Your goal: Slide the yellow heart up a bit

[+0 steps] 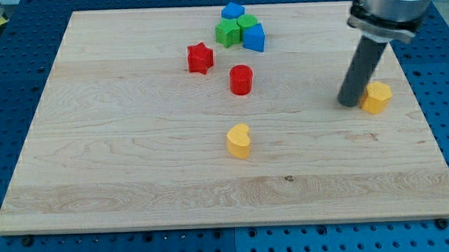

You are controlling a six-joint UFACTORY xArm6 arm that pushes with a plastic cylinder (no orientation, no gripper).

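Red cylinder (241,80) above yellow heart (239,140)

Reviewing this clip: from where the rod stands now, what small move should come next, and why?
Probably travel toward the view's lower left, to get below the yellow heart. My tip stands far to the view's right, beside the yellow hexagon block, so it cannot yet push the heart upward.

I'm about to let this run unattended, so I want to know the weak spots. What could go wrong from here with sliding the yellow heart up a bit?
1. My tip sits at the view's right, beside the yellow hexagon block; leaving could nudge that block.
2. The red cylinder stands just above the yellow heart; pushing too far could bump it.
3. An off-centre push may turn the heart sideways instead of straight up.
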